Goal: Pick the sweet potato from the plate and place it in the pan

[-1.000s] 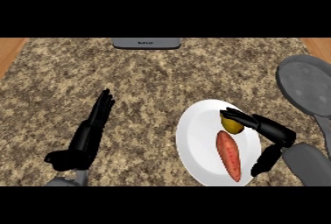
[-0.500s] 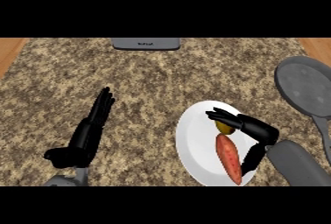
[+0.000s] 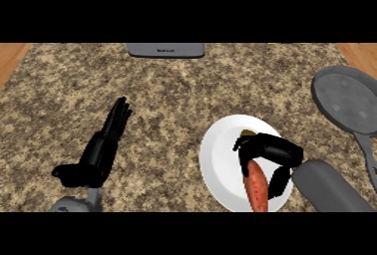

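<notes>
We are looking down at a speckled counter (image 3: 184, 89), and we are taking the white plate (image 3: 219, 164) as our landmark. The sweet potato (image 3: 256, 190) is lying on the plate, running lengthwise toward the plate's near rim, orange and slender. Our right hand (image 3: 270, 152) is sitting over the plate's middle, directly over the far end of the sweet potato, with its fingers (image 3: 243, 149) curling down beside that end and the thumb (image 3: 280, 180) reaching down along the vegetable's right side; the hand is closing round the sweet potato's top end, though we cannot tell whether the fingers are actually touching it. A small yellowish thing (image 3: 248, 133) is peeking out on the plate just beyond the hand, mostly hidden by it. The grey forearm (image 3: 327, 187) is coming in from the plate's lower right. The pan (image 3: 352, 102) is lying well apart from the plate, up and to its right, with its handle (image 3: 366, 154) pointing toward the near edge. Our left hand (image 3: 103, 149) is resting far to the plate's left, fingers straight and holding nothing. A dark grey device (image 3: 166, 50) is sitting at the counter's far edge, beyond the plate.
</notes>
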Robot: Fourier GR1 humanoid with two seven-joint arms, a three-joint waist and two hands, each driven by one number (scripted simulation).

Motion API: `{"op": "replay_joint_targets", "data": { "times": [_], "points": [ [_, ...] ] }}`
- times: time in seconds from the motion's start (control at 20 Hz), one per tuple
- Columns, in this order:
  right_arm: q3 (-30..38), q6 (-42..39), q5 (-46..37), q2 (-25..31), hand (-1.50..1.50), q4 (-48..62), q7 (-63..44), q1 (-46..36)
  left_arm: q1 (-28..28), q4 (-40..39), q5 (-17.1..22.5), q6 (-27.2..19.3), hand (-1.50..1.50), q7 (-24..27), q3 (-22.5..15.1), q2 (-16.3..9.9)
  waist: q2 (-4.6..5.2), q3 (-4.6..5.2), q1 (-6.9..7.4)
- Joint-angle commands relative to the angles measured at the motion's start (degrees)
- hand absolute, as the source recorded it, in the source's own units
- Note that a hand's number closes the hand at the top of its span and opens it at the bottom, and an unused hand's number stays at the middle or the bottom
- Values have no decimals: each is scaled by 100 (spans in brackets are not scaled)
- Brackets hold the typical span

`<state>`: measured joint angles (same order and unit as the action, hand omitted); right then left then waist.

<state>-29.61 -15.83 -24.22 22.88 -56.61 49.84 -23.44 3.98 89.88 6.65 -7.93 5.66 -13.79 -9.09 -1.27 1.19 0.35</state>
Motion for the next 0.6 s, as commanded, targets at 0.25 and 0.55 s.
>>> {"op": "replay_joint_targets", "data": {
  "times": [0.25, 0.55],
  "points": [
    [443, 441, 62, -360, 150, 966, 520, -41, 158, -188, 79, 147, 0, -37, 223, 17, 157, -124, 25],
    [1647, 1453, 227, 221, 150, 1218, -2742, -181, -66, 56, -78, -51, 0, -26, 128, 18, 83, -31, -227]
  ]
}}
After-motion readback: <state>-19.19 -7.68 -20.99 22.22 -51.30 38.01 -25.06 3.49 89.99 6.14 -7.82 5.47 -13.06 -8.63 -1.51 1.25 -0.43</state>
